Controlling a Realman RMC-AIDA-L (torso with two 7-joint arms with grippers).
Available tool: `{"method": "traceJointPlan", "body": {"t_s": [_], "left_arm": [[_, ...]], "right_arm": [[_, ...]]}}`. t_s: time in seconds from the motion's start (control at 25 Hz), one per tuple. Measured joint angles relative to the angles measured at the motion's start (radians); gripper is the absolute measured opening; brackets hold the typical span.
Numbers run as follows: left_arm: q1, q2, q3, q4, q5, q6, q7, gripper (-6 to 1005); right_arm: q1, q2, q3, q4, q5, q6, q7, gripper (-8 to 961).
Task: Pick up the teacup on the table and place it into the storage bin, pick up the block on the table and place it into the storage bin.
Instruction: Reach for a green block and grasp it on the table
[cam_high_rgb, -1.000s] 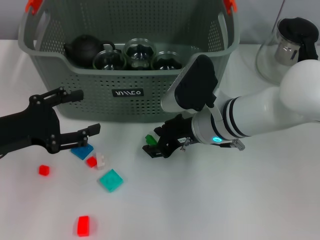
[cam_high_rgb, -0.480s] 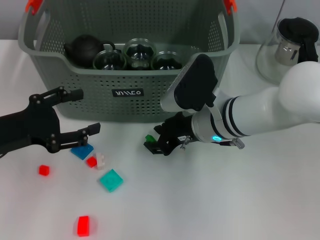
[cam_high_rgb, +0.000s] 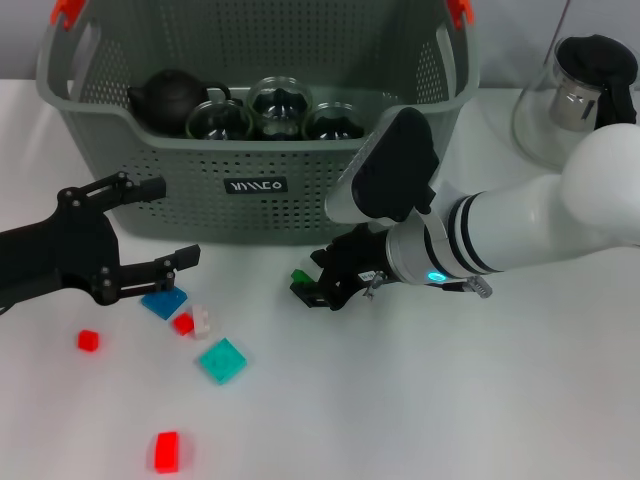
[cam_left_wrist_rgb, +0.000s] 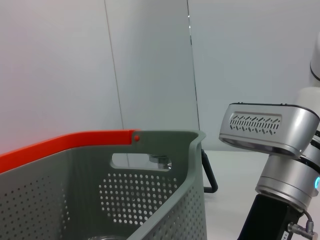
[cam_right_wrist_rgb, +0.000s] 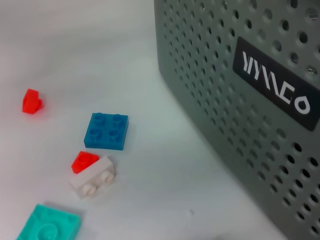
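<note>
A white table (cam_high_rgb: 420, 400) carries all items. The grey-green perforated storage bin (cam_high_rgb: 300, 205) is set at the far edge, left of centre. A glass pot with a black lid (cam_high_rgb: 572, 95) is placed at the far right corner. Near the left edge, loose blocks are scattered: a blue plate (cam_high_rgb: 163, 302), a small red brick (cam_high_rgb: 183, 323) touching a white brick (cam_high_rgb: 202, 321), a teal plate (cam_high_rgb: 221, 360), a red block (cam_high_rgb: 88, 341), and another red block (cam_high_rgb: 166, 451) near the front edge.
</note>
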Motion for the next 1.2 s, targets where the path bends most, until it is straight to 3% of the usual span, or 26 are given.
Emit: {"method": "traceJointPlan", "body": {"t_s": [0.56,1.0,1.2], "left_arm": [[0.000,0.000,0.000,0.000,0.000,0.000,0.000,846],[-0.002,0.000,0.000,-0.002,0.000,0.000,0.000,846],[-0.002,0.000,0.000,-0.002,0.000,0.000,0.000,846]], "right_arm": [[0.007,0.003,-0.008,0.004,0.000,-0.016,0.000,516],[0.008,0.004,-0.011,0.006,0.001,-0.017,0.001,314],[0.008,0.004,-0.011,0.007,0.000,-0.017,0.000,306]]}}
